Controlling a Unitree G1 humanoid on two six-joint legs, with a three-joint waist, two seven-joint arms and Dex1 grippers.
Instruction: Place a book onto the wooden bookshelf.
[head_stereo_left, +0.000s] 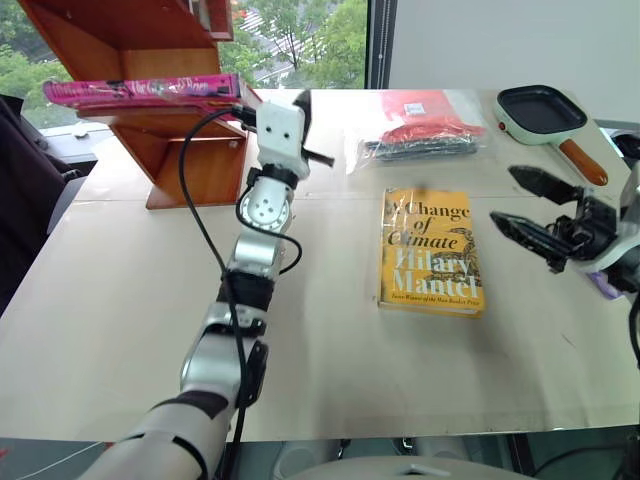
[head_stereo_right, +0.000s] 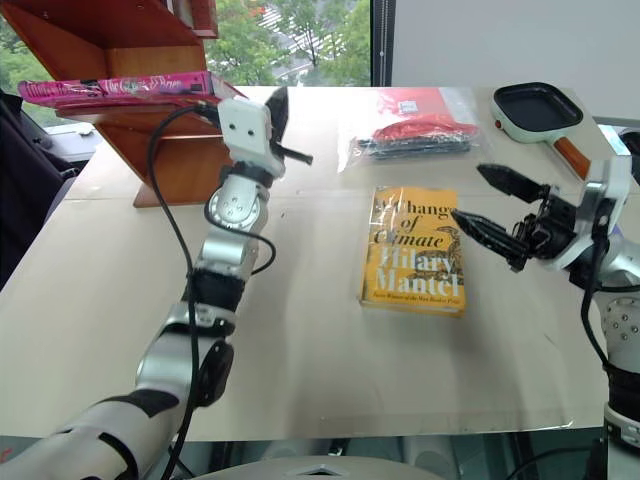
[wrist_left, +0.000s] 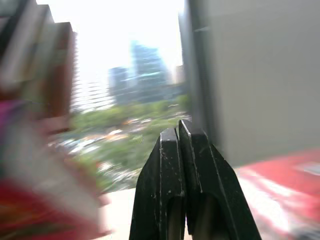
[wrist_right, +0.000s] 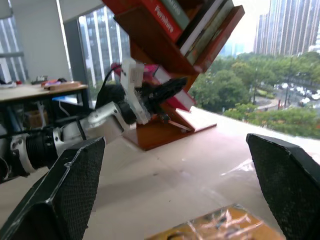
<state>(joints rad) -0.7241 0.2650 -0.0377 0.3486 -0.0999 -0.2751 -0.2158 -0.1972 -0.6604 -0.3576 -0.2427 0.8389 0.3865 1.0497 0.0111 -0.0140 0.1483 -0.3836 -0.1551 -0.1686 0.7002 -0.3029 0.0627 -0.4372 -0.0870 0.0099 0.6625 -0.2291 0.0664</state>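
Pointing up and away over the far left part of the table, the left gripper (wrist_left: 182, 150) has its two black fingers pressed flat together with nothing between them. It hangs in the air just to the right of the wooden bookshelf (head_stereo_left: 190, 150) and close to the near end of the book (head_stereo_left: 150, 90), apart from both as far as the head views show. The left arm runs from the near edge of the table (head_stereo_left: 120, 330) straight out toward the shelf, wrist raised, a black cable looping along it.

The book lies flat on a low ledge of the wooden bookshelf, its pink cover up, its left end jutting past the ledge over the table's left side. Slanted boards rise above it, and in the right wrist view other books lean in the upper bays.

Between the left arm and the yellow book (head_stereo_left: 432, 252) the tabletop is bare, and a broad bare strip runs along the near edge. The yellow book lies flat at the middle, square to the table. Farther off, a clear bag with red contents (head_stereo_left: 425, 125) sits near the far edge, and a small black pan with a wooden handle (head_stereo_left: 545, 115) lies at the far right corner.

The right gripper (head_stereo_right: 495, 205) hovers over the right side of the table, level, aimed left toward the yellow book, its jaws spread wide and empty.
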